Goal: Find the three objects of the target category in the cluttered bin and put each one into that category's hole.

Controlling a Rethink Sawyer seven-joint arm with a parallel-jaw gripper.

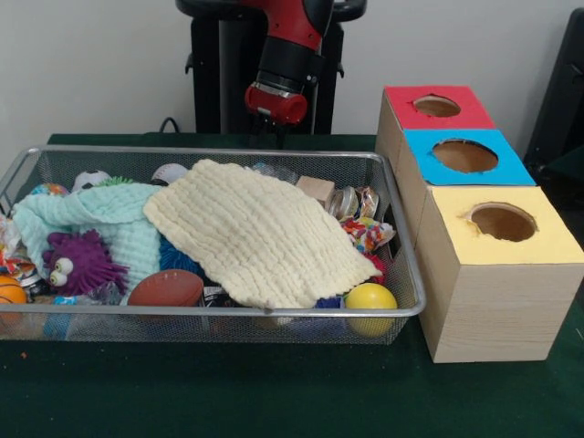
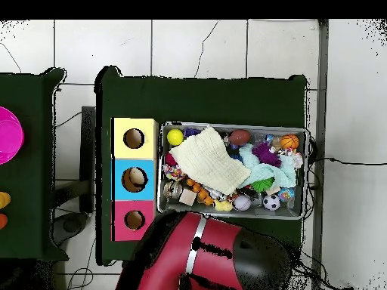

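Observation:
The silver wire-mesh bin [image 1: 228,152] fills the left of the table; it also shows in the overhead view [image 2: 234,125]. A cream cloth [image 1: 260,228] and a mint cloth [image 1: 109,219] cover much of its clutter. Around them lie a purple fuzzy toy [image 1: 78,260], a brown football [image 1: 166,287], a yellow ball [image 1: 370,298], a wooden block [image 1: 316,190] and shiny wrappers [image 1: 365,233]. Three wooden boxes with holes stand to its right: red [image 1: 456,91], blue [image 1: 506,164], yellow [image 1: 547,242]. My gripper [image 1: 274,128] hangs behind the bin's far rim, holding nothing I can see.
In the overhead view the arm [image 2: 204,253] covers the table edge below the bin. A second green table [image 2: 30,174] at the left carries a pink round thing [image 2: 7,134]. The boxes [image 2: 134,158] touch the bin's side.

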